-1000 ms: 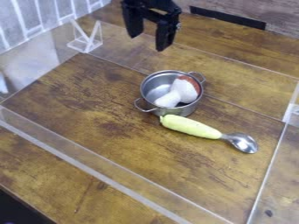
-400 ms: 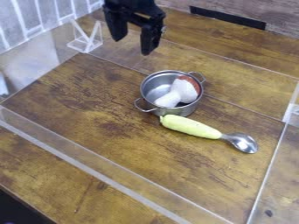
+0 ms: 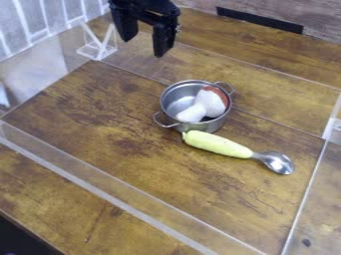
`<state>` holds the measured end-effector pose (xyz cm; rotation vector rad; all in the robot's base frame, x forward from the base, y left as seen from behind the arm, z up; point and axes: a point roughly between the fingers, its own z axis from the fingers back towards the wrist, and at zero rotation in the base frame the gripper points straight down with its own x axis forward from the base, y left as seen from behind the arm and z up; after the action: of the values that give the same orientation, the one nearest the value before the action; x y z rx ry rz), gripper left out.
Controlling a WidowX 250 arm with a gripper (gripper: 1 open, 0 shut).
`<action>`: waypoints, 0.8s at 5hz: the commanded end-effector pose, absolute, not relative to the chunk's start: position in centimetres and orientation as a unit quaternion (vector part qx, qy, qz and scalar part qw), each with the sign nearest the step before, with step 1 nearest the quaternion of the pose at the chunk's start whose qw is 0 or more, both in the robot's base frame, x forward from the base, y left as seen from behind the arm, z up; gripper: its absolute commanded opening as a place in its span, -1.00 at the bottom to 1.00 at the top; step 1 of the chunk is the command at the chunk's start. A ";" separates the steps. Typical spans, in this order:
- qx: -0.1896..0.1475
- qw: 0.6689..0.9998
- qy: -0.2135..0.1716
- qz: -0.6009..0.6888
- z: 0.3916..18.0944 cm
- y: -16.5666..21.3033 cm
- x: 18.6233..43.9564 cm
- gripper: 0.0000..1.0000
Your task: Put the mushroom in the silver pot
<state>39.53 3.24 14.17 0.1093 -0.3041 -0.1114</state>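
Observation:
The silver pot (image 3: 190,107) stands near the middle of the wooden table, shiny steel with small side handles. Inside it lies the white mushroom (image 3: 202,105), leaning against the right side of the pot. My black gripper (image 3: 142,34) hangs high at the upper left, well away from the pot, pointing mostly down. Its two fingers stand apart and nothing is between them.
A yellow-green corn-like piece with a metal spoon end (image 3: 237,150) lies just in front of the pot on the right. A clear low wall (image 3: 80,184) frames the work area. A clear plastic stand (image 3: 96,42) sits at the back left, near the gripper.
The gripper has drifted to the left across the back of the table, still open. The pot, mushroom and corn piece have not moved.

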 end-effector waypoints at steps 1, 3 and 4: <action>0.062 0.978 -0.195 -0.049 16.7 3.6 39.6 1.00; 0.064 0.974 -0.205 -0.069 16.0 3.4 40.2 1.00; 0.064 0.972 -0.209 -0.085 15.8 3.6 40.4 1.00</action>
<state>40.39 3.08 13.84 0.1173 -0.3688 -0.1828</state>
